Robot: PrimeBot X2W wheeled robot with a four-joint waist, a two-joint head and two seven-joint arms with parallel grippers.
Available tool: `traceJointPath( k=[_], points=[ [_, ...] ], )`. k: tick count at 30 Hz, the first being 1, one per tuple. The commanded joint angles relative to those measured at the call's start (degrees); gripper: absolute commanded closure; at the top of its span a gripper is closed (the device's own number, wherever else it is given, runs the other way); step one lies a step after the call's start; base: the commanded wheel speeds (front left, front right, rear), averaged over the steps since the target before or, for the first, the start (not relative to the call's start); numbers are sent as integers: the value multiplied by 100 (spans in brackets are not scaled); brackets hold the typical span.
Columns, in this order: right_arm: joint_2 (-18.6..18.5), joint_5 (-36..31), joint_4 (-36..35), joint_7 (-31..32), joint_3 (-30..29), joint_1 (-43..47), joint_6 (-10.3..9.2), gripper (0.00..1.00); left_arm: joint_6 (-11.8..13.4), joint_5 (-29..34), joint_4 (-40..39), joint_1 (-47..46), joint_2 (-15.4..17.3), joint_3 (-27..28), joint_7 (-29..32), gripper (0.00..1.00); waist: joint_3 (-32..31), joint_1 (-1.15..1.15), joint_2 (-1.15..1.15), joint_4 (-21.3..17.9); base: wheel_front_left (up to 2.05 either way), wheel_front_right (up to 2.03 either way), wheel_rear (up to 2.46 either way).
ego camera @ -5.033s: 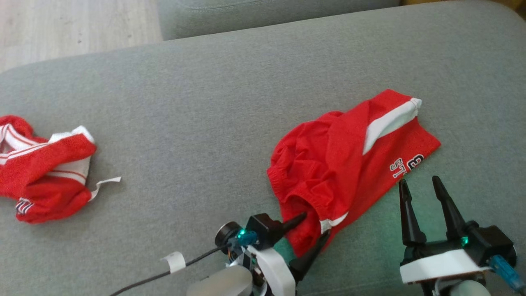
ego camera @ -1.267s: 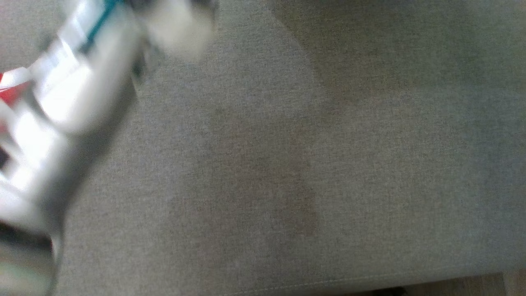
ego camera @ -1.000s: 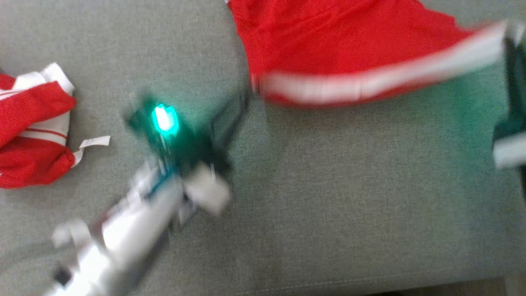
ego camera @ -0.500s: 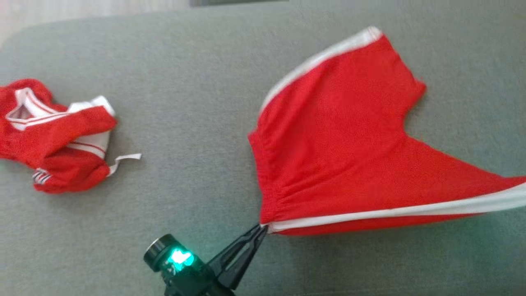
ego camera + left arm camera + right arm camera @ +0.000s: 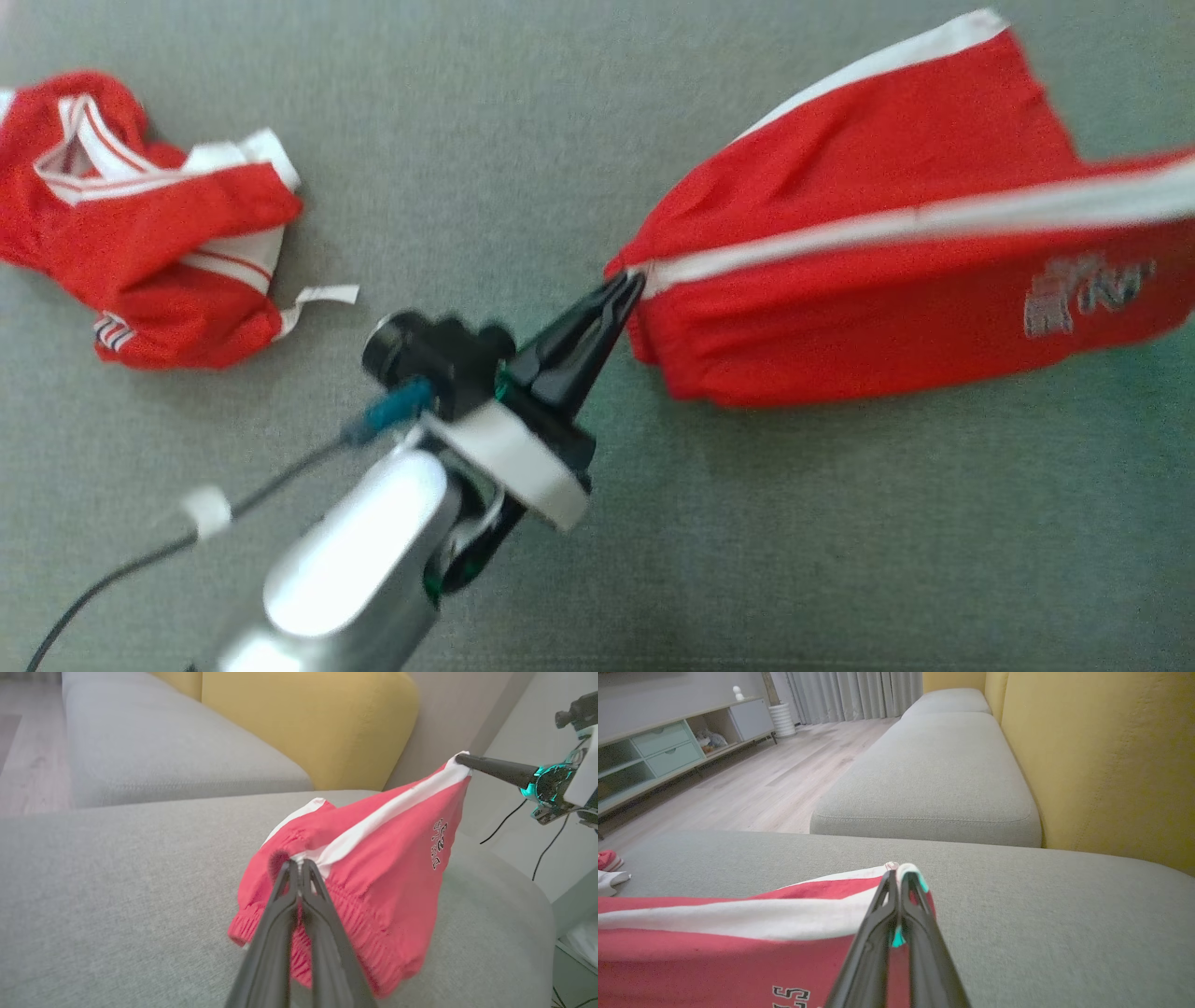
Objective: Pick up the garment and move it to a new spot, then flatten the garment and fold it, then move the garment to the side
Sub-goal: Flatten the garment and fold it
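Holdings as I read them from the operator's station:

1. Left pincer (image 5: pixel 630 280). Jaws pressed fully together. They nip the elasticated waistband of the red shorts (image 5: pixel 887 252) at the point where the white side stripe meets the elastic.

2. Right pincer (image 5: pixel 896 870). Jaws likewise closed tight, with the tips clamped on the white-trimmed hem at the far end of the same stripe.

3. Red shorts. Strung between the two pincers, with the white stripe drawn nearly straight from one set of tips to the other. The red body hangs below that line. The printed lettering sits nearer the right pincer than the left. I cannot tell whether the lowest fold touches the cushion.

4. Grey sofa cushion (image 5: pixel 467 140). Directly beneath both pincers.

5. Second red-and-white garment (image 5: pixel 149 252). Crumpled on the cushion, well apart from the left pincer on the side away from the shorts. Its white tag points toward that pincer.

6. Yellow backrest (image 5: pixel 1101 756). Ahead and to the right of the right pincer's fingers.

7. Black cable (image 5: pixel 121 574). Trails back from behind the left pincer and carries a wrap of white tape.
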Motion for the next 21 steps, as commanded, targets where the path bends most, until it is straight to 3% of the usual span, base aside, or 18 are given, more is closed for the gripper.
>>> traceJointPath(
  k=[1, 10, 13, 20, 21],
  points=[
    [-299, 32, -97, 47, 65, -129, -4, 100, -30, -54, -113, -153, 31, 212, 28, 100, 295, -2, 0, 130, 0, 0, 0],
    [-511, 102, 1035, 426, 1332, -2248, -4, 100, -127, -407, 398, -1142, -110, 323, 235, 100, 950, -2, 0, 287, 0, 0, 0],
    [-521, 107, 1437, 334, 1666, -2729, -4, 97, -131, -427, 459, -1247, -131, 320, 230, 100, 1065, -2, 0, 353, 0, 0, 0],
    [-570, 286, 2117, -23, 2294, -3484, -4, 100, -94, -410, 362, -1253, -100, 294, 204, 100, 1215, -2, 0, 499, 0, 0, 0],
    [-574, 320, 2189, -86, 2368, -3570, -4, 94, -86, -416, 332, -1236, -93, 286, 216, 100, 1227, -2, 0, 513, 0, 0, 0]
  ],
)
